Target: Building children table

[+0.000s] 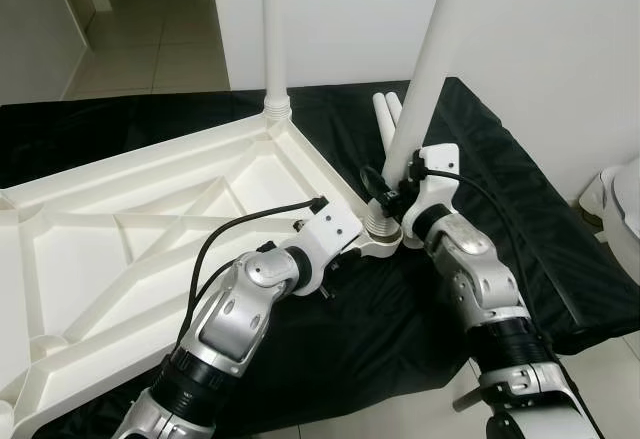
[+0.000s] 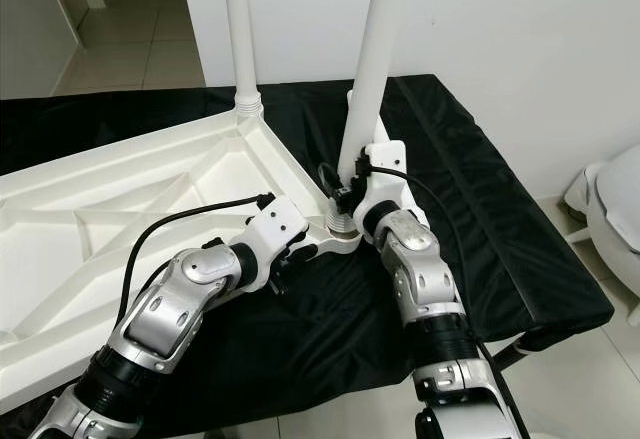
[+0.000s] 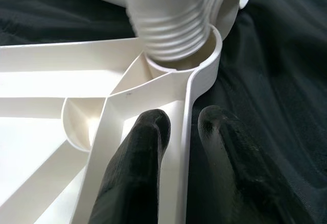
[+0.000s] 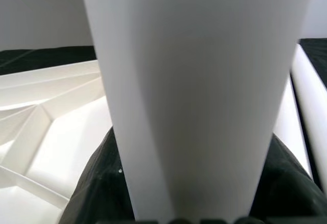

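The white tabletop (image 1: pixel 150 229) is lying underside up on a black cloth (image 1: pixel 500 219), its ribbed frame facing the camera and occupying the scene from 9 o'clock toward centre. One leg (image 1: pixel 274 29) is standing upright in the far corner socket at 12 o'clock. A second leg (image 1: pixel 425 69) is sitting tilted at the near corner socket (image 1: pixel 385 231), close to centre; in the left wrist view its threaded end (image 3: pixel 171 27) is resting canted in the socket ring, not seated square. The left gripper (image 3: pixel 181 132) is clamping the tabletop's edge rim just beside that socket, one finger (image 3: pixel 140 152) inside the frame and the other outside against the cloth, the gap between them narrow. The right gripper (image 1: pixel 398 187) is closing around the tilted leg just above the socket; in the right wrist view the leg (image 4: pixel 196 91) is running straight between the fingers. Two spare legs (image 1: pixel 386 114) are lying flat on the cloth at 1 o'clock, behind the tilted leg. A white rounded object (image 1: pixel 622 209) is sitting at the 3 o'clock edge. Tiled floor (image 1: pixel 150 29) is showing at 11 o'clock. No brand, label or writing is legible on any part.
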Robot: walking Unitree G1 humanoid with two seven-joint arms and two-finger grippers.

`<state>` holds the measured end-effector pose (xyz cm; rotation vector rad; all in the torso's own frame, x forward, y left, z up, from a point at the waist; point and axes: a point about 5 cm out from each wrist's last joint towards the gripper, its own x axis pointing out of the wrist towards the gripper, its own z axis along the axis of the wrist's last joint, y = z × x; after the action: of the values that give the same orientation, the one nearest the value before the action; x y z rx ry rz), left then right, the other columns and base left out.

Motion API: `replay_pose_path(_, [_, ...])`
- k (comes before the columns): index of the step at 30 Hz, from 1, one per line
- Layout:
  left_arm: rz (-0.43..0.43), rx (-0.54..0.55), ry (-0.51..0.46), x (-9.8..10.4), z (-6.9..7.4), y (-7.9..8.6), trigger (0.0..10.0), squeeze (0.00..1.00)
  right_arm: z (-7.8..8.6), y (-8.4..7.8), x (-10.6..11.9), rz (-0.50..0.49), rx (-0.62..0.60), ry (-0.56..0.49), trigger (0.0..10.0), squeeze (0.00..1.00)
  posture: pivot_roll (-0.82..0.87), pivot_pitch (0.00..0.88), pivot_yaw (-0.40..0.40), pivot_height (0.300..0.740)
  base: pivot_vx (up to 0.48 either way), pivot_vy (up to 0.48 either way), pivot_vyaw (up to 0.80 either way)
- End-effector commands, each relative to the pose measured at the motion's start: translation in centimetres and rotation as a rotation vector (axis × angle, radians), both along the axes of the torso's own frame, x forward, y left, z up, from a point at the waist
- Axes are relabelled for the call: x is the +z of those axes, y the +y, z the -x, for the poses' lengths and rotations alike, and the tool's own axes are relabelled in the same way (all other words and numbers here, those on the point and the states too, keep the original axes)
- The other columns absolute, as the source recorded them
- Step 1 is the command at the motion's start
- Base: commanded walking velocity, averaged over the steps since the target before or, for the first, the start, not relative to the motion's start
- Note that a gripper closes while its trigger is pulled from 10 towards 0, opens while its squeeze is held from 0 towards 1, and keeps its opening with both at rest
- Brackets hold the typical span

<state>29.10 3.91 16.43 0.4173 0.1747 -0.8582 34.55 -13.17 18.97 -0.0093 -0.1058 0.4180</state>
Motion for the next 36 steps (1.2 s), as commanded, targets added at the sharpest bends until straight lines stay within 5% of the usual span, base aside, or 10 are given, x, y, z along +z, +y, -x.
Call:
replay_pose_path(1, [-0.019,0.017,-0.001,-0.2,0.0,0.2,10.0,0.0,0.1,-0.4,-0.7,0.013,-0.024,0.042,10.0,0.0,0.01,0.103,0.005,0.74,0.0,0.0,0.0])
replay_pose_path(22, [-0.058,0.017,-0.022,-0.3,-0.3,0.2,10.0,0.0,0.9,-0.1,-1.9,0.072,0.003,0.058,10.0,0.0,0.0,0.112,0.011,0.74,0.0,0.0,0.0])
replay_pose_path(36, [-0.062,0.022,-0.016,-0.3,-0.1,0.3,10.0,0.0,1.9,1.2,-2.4,0.106,0.128,0.064,10.0,0.0,0.01,0.122,0.012,0.74,0.0,0.0,0.0])
